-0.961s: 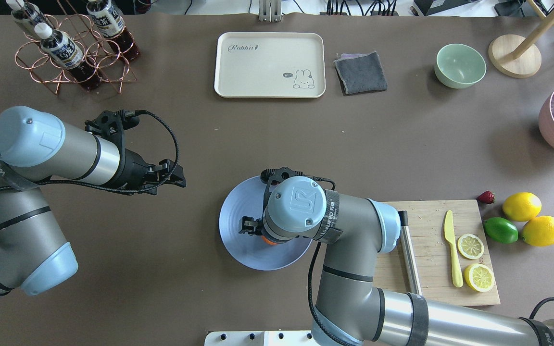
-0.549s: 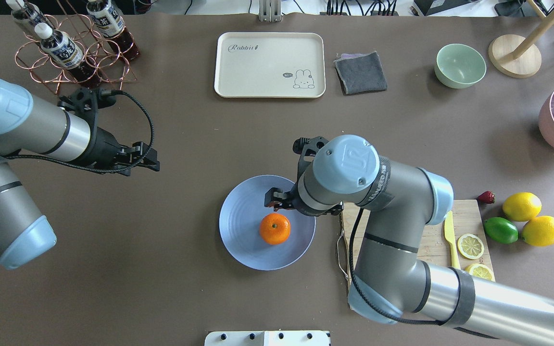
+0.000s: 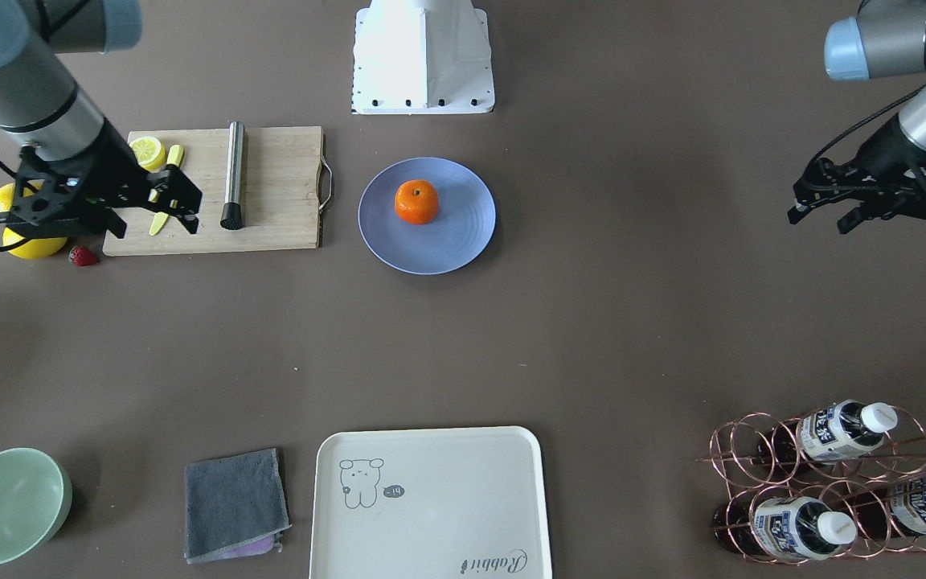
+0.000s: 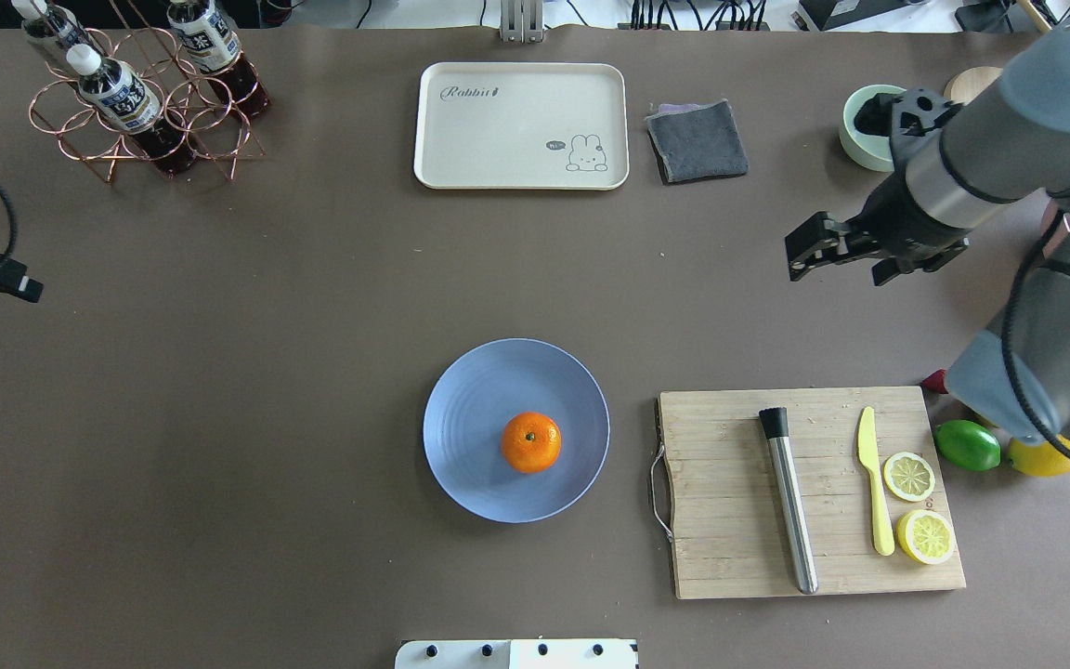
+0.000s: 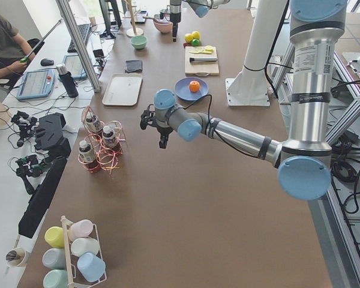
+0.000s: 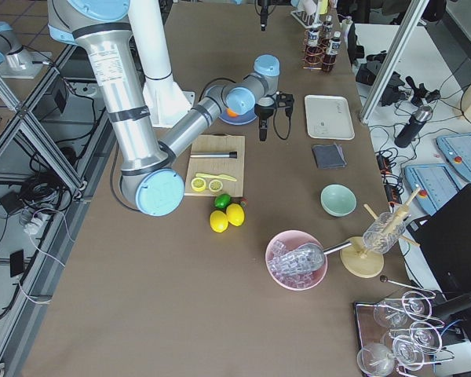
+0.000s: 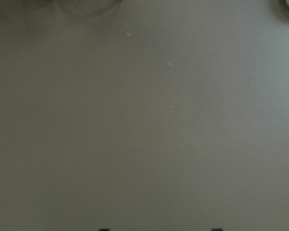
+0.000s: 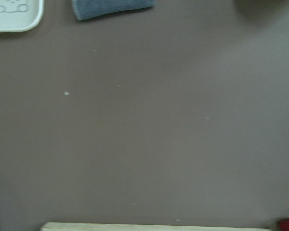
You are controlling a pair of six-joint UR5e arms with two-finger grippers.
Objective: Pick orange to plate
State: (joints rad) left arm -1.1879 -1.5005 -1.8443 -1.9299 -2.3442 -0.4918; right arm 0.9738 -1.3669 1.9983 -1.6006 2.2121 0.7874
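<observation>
The orange (image 4: 531, 442) lies stem up on the periwinkle plate (image 4: 470, 418), a little right of its middle, with nothing touching it. In the front-facing view the orange (image 3: 416, 201) and the plate (image 3: 451, 233) show just as plainly. My right gripper (image 4: 834, 268) hovers open and empty over bare table, far to the back right of the plate. It also shows above the cutting board's end as the right gripper (image 3: 156, 229). My left gripper (image 3: 818, 223) is open and empty, far out at the table's left side.
A wooden cutting board (image 4: 730, 483) right of the plate carries a steel rod (image 4: 790, 502), a yellow knife (image 4: 874, 483) and two lemon halves. A lime (image 4: 967, 445), lemons and a strawberry lie beyond it. Cream tray (image 4: 521, 125), grey cloth (image 4: 697, 139), green bowl (image 3: 6, 505) and bottle rack (image 4: 140, 93) line the far edge.
My right gripper lifted off the orange, left it on the plate and swung away to the back right. The left arm drew back to the table's left edge.
</observation>
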